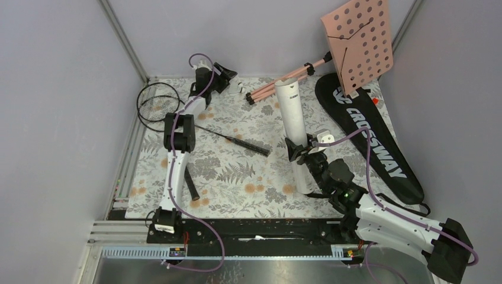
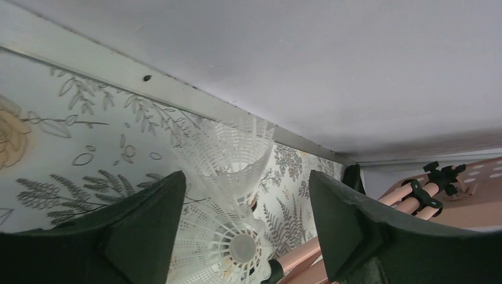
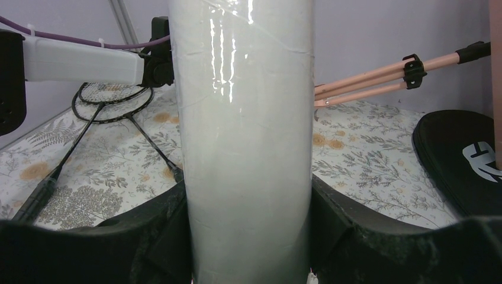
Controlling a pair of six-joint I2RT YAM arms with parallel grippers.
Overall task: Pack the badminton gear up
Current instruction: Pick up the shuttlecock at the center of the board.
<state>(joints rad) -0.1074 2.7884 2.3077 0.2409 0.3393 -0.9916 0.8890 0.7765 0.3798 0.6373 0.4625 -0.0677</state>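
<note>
Right now the left gripper (image 2: 245,180) is out by the back wall, its jaws apart on either side of two shuttlecocks (image 2: 228,242) lying on the flowered table (image 2: 71,136). Its right finger (image 2: 349,225) stands clear of them, so nothing is gripped. The right gripper (image 3: 248,198) is clamped round the white tube (image 3: 248,118) mid-table, both fingers tight against its sides. Two rackets (image 1: 155,103) lie at the left with heads overlapping. The black bag (image 1: 379,148) lies flat along the right, and a pink stand (image 1: 358,41) sits at the back.
</note>
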